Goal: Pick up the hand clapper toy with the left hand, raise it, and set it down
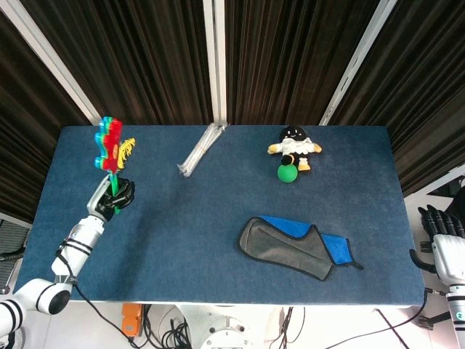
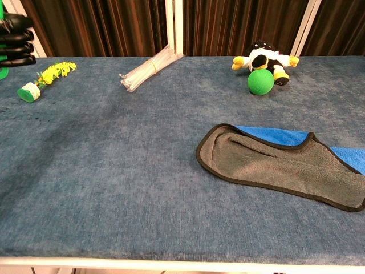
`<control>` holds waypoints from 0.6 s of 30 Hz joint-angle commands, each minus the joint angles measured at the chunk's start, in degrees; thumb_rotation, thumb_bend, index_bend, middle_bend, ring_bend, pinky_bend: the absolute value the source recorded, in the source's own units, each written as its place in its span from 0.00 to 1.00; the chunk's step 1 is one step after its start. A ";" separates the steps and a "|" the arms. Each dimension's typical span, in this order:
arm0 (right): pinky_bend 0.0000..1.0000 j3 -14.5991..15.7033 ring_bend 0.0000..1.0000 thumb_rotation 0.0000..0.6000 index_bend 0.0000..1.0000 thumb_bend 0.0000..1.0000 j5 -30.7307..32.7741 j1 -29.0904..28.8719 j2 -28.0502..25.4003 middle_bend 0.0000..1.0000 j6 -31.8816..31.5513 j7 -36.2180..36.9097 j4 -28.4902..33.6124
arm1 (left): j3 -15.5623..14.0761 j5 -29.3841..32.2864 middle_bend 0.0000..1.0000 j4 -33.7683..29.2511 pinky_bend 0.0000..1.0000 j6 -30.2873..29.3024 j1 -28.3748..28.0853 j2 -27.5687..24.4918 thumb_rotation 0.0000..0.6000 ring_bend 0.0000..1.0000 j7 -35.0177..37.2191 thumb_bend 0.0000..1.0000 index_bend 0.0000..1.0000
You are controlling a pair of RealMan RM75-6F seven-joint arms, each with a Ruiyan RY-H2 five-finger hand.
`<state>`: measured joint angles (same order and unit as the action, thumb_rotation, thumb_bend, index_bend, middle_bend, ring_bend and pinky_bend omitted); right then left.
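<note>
Head view, near edge: right hand [image 1: 445, 240] seen off the table's right side, nothing held; fingers appear extended, exact spread cannot be told.
Cloth: grey-and-blue mitt [image 1: 298, 247] lying flat, well apart from the action.
Left hand [image 1: 116, 195]: wrapped around the green handle of the hand clapper toy [image 1: 109, 142].
Clapper position: raised upright, clear of the blue table [image 1: 218, 218].
Step advice: clapper to be lowered slowly, grip kept firm, feather shuttlecock [image 2: 43, 80] avoided.
Far: plush toy [image 1: 293, 145], green ball [image 1: 288, 173], straw bundle [image 1: 200, 149].
</note>
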<state>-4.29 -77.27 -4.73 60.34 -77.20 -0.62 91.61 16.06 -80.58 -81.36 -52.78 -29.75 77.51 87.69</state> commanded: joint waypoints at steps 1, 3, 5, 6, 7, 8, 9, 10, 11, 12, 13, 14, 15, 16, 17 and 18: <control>0.00 -0.04 0.00 1.00 0.00 0.24 0.02 -0.03 -0.02 0.00 0.01 -0.01 -0.03 | 0.40 -3.86 1.00 1.74 1.00 -5.87 1.22 0.76 1.00 1.00 -7.26 0.65 1.00; 0.00 -0.03 0.00 1.00 0.00 0.24 -0.03 -0.09 0.00 0.00 0.10 0.08 -0.05 | -1.61 -7.35 1.00 4.51 1.00 -8.09 0.50 1.50 1.00 1.00 -19.55 0.65 1.00; 0.00 -0.01 0.00 1.00 0.00 0.24 -0.08 -0.12 0.07 0.00 0.16 0.18 -0.09 | -4.01 -12.47 1.00 10.04 1.00 -10.87 -0.52 2.80 1.00 1.00 -38.70 0.65 1.00; 0.00 0.01 0.00 1.00 0.00 0.24 -0.09 -0.11 0.11 0.00 0.16 0.20 -0.12 | -5.02 -14.73 1.00 12.48 1.00 -12.10 -0.86 3.55 1.00 1.00 -47.26 0.65 1.00; 0.00 0.03 0.00 1.00 0.00 0.24 -0.06 -0.09 0.13 0.00 0.16 0.19 -0.18 | -5.99 -16.68 1.00 14.26 1.00 -12.96 -1.17 4.17 1.00 1.00 -54.44 0.65 1.00; 0.00 0.03 0.00 1.00 0.00 0.24 0.02 -0.07 0.17 0.00 0.17 0.16 -0.28 | -7.26 -18.49 1.00 15.37 1.00 -13.24 -1.53 4.66 1.00 1.00 -61.15 0.65 1.00; 0.00 0.01 0.00 1.00 0.00 0.24 0.10 -0.06 0.19 0.00 0.17 0.14 -0.36 | -8.17 -19.33 1.00 15.62 1.00 -12.88 -1.78 4.79 1.00 1.00 -64.74 0.64 1.00; 0.00 -0.03 0.00 1.00 0.00 0.24 0.16 -0.06 0.21 0.00 0.15 0.15 -0.40 | -9.04 -19.95 1.00 15.76 1.00 -12.14 -2.08 4.74 1.00 1.00 -67.89 0.64 1.00; 0.00 -0.05 0.00 1.00 0.00 0.24 0.20 -0.06 0.23 0.00 0.14 0.14 -0.44 | -10.03 -20.58 1.00 16.00 1.00 -11.03 -2.51 4.58 1.00 1.00 -72.15 0.64 1.00; 0.00 -0.06 0.00 1.00 0.00 0.24 0.14 -0.06 0.23 0.00 0.08 0.14 -0.42 | -10.58 -20.95 1.00 16.17 1.00 -10.46 -2.78 4.55 1.00 1.00 -75.20 0.64 1.00; 0.00 -0.04 0.00 1.00 0.00 0.24 0.04 -0.05 0.22 0.00 0.02 0.12 -0.41 | -11.02 -21.08 1.00 16.12 1.00 -9.96 -2.97 4.55 1.00 1.00 -77.51 0.63 1.00; 0.00 -0.01 0.00 1.00 0.00 0.24 -0.09 -0.03 0.20 0.00 -0.07 0.12 -0.40 | -11.53 -20.89 1.00 15.66 1.00 -9.29 -3.14 4.51 1.00 1.00 -79.27 0.63 1.00; 0.00 -0.02 0.00 1.00 0.00 0.24 -0.17 -0.01 0.20 0.00 -0.17 0.17 -0.42 | -11.90 -20.68 1.00 15.27 1.00 -8.75 -3.31 4.39 1.00 1.00 -80.12 0.62 1.00; 0.00 -0.05 0.00 1.00 0.00 0.24 -0.20 0.01 0.20 0.00 -0.26 0.25 -0.45 | -12.30 -20.60 1.00 14.93 1.00 -8.14 -3.55 4.18 1.00 1.00 -81.03 0.62 1.00; 0.00 -0.08 0.00 1.00 0.00 0.24 -0.18 0.03 0.21 0.00 -0.32 0.30 -0.54 | -12.92 -20.70 1.00 14.45 1.00 -7.28 -3.99 3.80 1.00 1.00 -82.13 0.62 1.00; 0.00 -0.09 0.00 1.00 0.00 0.24 -0.14 0.03 0.23 0.00 -0.31 0.28 -0.59 | -13.41 -20.74 1.00 14.00 1.00 -6.57 -4.32 3.49 1.00 1.00 -82.72 0.62 1.00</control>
<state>-4.38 -77.41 -4.70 60.56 -77.51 -0.35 91.02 10.19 -92.20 -72.84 -58.80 -31.22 79.86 56.44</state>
